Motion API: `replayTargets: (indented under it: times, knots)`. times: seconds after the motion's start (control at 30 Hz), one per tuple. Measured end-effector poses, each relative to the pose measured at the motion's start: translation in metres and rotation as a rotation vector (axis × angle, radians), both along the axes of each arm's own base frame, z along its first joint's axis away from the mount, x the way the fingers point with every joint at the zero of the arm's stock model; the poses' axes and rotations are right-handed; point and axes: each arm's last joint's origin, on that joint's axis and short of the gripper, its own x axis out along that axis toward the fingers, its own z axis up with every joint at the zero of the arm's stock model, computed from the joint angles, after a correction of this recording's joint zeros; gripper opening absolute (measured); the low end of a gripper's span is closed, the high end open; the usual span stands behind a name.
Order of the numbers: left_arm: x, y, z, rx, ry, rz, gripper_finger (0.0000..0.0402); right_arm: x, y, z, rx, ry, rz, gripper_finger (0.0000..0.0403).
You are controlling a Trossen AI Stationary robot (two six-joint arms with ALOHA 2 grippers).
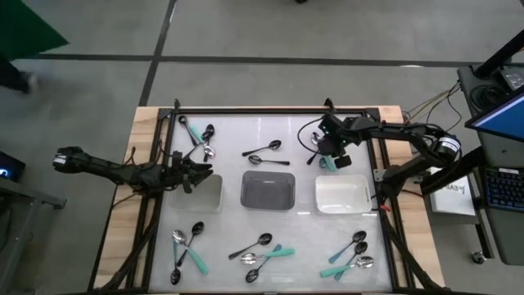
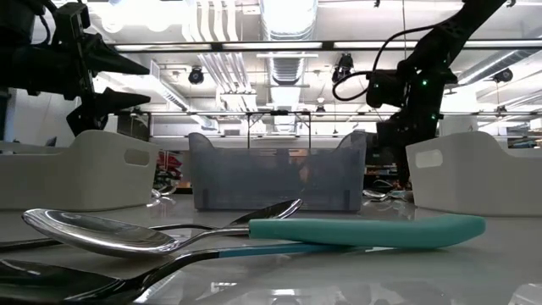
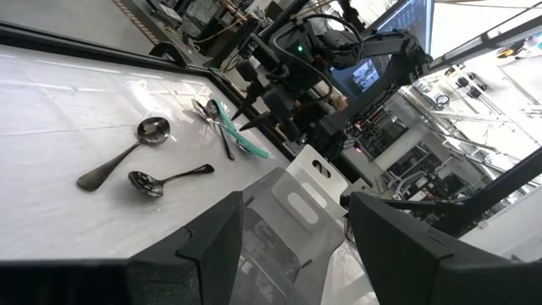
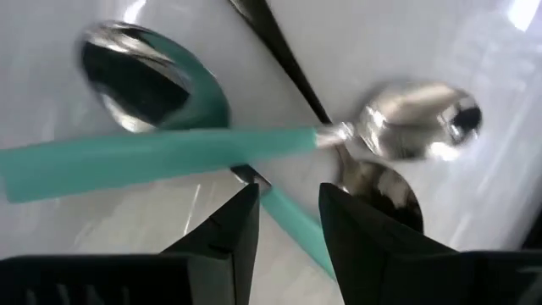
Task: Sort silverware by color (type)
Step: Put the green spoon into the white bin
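Observation:
Small black, silver and mint-green spoons lie in clusters on the white table. My right gripper is low over a far-right cluster of mint-green and silver spoons. Its fingers are a narrow gap apart, on either side of one mint-green handle that lies on the table. A second mint-green spoon lies across it. My left gripper is open and empty, above the left tray. My right gripper points down at the cluster, and the mint-green handle runs through the gap between its fingers. I cannot tell whether the fingers touch it. The spoon lies on the table.
Three trays stand in a row: left, grey middle, white right. Other spoon clusters lie far left, far centre, near left, near centre and near right. A black frame borders the table.

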Motion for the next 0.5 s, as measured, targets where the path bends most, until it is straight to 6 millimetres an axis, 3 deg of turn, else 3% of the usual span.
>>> replayTargets:
  times: [0.5]
  knots:
    - [0.0000, 0.0000, -0.0001, 0.000, 0.000, 0.000, 0.0198, -0.0010, 0.0008, -0.0004, -0.025, 0.040, 0.168, 0.0116]
